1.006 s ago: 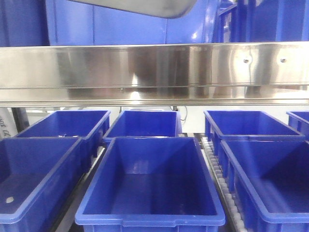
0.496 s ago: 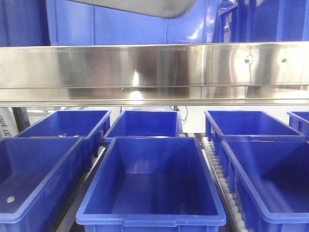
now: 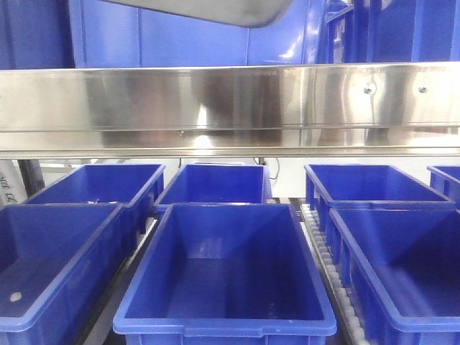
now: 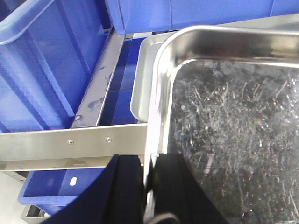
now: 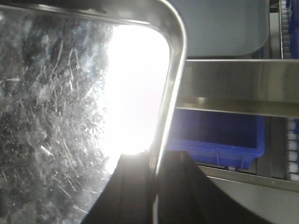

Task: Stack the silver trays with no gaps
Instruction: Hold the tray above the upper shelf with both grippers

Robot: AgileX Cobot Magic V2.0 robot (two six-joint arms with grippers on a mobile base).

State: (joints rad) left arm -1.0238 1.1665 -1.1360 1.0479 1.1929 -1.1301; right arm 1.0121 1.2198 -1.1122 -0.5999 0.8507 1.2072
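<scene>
A scratched silver tray point(image 4: 233, 116) is held in the air by both arms. My left gripper point(image 4: 148, 182) is shut on its left rim, one finger inside the tray and one outside. My right gripper point(image 5: 154, 186) is shut on the right rim of the same silver tray point(image 5: 56, 116) in the same way. A second silver tray point(image 4: 142, 79) lies below and beyond the held one, partly covered by it; in the right wrist view this second tray point(image 5: 224, 28) shows dull grey at the top. The front view catches only the held tray's underside point(image 3: 215, 11) at its top edge.
A long steel shelf rail point(image 3: 230, 100) with screws crosses the front view, and also shows under the tray as the rail point(image 4: 70, 142) and as the rail point(image 5: 238, 86). Several blue bins point(image 3: 223, 273) fill the lower level. Another blue bin point(image 4: 42, 70) stands left of the trays.
The front view shifted by a few pixels between one second and half a second ago. Since then the tray edge at the top and the bins have stayed put.
</scene>
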